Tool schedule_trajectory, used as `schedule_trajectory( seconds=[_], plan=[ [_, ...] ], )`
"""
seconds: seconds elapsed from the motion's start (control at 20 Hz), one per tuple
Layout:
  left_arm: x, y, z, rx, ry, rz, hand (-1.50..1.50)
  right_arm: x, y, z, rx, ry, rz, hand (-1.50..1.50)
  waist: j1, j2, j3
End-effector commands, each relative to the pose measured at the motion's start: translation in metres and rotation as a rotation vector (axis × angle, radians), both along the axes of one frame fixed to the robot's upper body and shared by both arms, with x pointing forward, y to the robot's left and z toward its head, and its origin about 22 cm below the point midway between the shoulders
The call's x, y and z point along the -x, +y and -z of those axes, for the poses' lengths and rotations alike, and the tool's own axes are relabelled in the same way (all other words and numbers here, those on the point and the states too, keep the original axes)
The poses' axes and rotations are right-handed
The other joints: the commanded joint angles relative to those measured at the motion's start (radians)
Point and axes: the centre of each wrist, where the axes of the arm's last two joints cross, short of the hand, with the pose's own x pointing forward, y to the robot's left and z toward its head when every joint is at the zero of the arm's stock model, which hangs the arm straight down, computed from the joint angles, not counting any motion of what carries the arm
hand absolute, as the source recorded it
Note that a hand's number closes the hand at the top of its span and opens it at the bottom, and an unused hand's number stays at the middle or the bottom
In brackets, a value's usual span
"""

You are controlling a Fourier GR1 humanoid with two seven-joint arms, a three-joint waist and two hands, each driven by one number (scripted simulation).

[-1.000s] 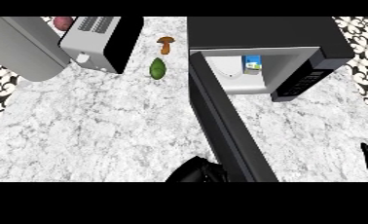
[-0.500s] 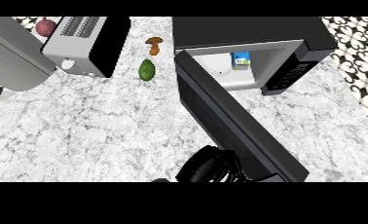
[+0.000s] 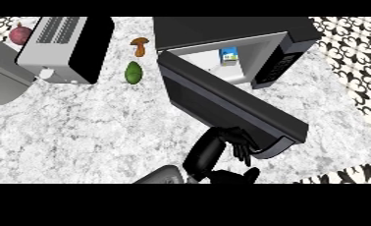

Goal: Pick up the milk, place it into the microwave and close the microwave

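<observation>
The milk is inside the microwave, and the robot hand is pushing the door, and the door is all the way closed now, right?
Not quite. In the head view the microwave door is partly open. The milk is inside, and the robot hand is at the door.

The milk (image 3: 229,56) sits upright inside the microwave (image 3: 239,33), toward the back of the white cavity. The door (image 3: 225,103) swings diagonally across the counter (image 3: 94,122), partly open, hinge end by the cavity's left side. A hand (image 3: 235,141) is right up against the door's outer face near its far end, fingers straight and pointing downward. It's a black hand rising from the bottom edge; which arm it belongs to can't be told. Left of the microwave lie a green avocado (image 3: 133,72) and a brown mushroom (image 3: 139,46). A toaster (image 3: 66,48) stands at the far left, a red onion (image 3: 20,33) beside it.
</observation>
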Motion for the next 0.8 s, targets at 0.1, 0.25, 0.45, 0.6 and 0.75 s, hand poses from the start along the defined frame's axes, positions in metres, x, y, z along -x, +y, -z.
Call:
schedule_trajectory(
  seconds=[0.1, 0.25, 0.45, 0.6, 0.75],
  plan=[
    [-0.023, -0.007, -0.024, 0.109, -0.064, -0.081, -1.50, -0.007, 0.000, -0.011, -0.025, -0.035, -0.059, -1.50, -0.053, 0.014, 0.001],
    [-0.030, -0.010, -0.031, 0.137, -0.071, -0.097, -1.50, -0.011, -0.003, -0.018, -0.024, -0.050, -0.072, -1.50, -0.076, 0.020, 0.002],
    [-0.039, -0.012, -0.035, 0.151, -0.089, -0.128, -1.50, -0.015, -0.005, -0.026, -0.022, -0.052, -0.097, -1.50, -0.098, 0.024, 0.003],
    [-0.046, -0.013, -0.037, 0.149, -0.096, -0.144, -1.50, -0.022, -0.004, -0.030, -0.040, -0.074, -0.123, -1.50, -0.112, 0.033, 0.004],
    [-0.052, -0.014, -0.041, 0.159, -0.103, -0.160, -1.50, -0.026, -0.003, -0.035, -0.043, -0.080, -0.156, -1.50, -0.125, 0.039, 0.005]
  ],
)
